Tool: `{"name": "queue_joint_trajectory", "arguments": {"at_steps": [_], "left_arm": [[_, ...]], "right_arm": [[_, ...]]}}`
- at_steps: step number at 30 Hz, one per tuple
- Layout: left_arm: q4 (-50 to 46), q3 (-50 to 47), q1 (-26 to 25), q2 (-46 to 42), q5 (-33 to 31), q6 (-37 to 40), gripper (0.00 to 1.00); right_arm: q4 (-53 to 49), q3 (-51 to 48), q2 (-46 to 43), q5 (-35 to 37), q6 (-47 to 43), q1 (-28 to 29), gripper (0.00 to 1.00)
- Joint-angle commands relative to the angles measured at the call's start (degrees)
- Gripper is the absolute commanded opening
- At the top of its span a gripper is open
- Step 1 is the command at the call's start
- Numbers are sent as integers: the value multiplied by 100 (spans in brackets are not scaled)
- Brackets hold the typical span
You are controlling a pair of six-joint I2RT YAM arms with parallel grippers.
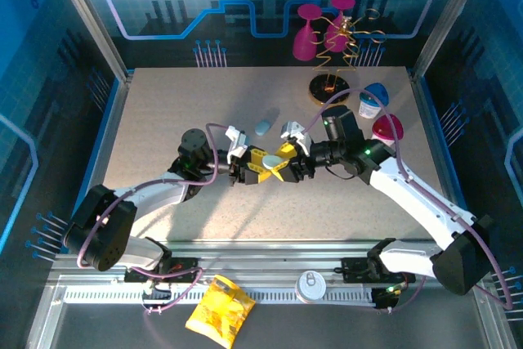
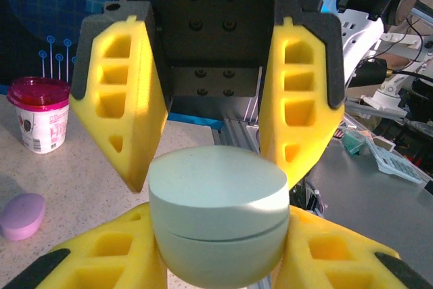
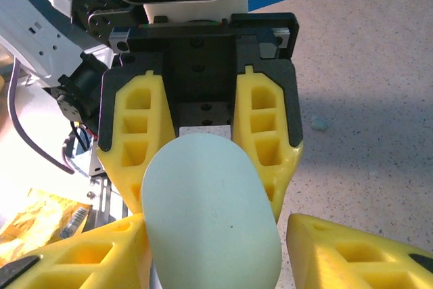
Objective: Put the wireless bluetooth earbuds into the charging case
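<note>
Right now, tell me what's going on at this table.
Both arms meet mid-table over one pale green charging case. The left claw is shut on it, holding it above the table. The right claw faces it with its jaws apart on either side of the case. The lid is closed, and no earbud is being handled yet.

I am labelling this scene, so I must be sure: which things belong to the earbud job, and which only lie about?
Job: pale green rounded closed charging case; pale blue pebble-shaped case; tiny pale blue piece, perhaps an earbud.
Lying about: white plastic cup with magenta lid; yellow foil snack bag; silver metal can; two pink goblets.
</note>
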Motion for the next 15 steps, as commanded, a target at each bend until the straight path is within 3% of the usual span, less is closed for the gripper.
{"name": "queue_joint_trajectory", "arguments": {"at_steps": [1, 15], "left_arm": [[-7, 84, -45, -203, 401, 264, 28], [10, 66, -46, -233, 394, 320, 30]], "right_arm": [[525, -33, -173, 251, 414, -287, 52], [401, 73, -128, 189, 322, -379, 52]]}}
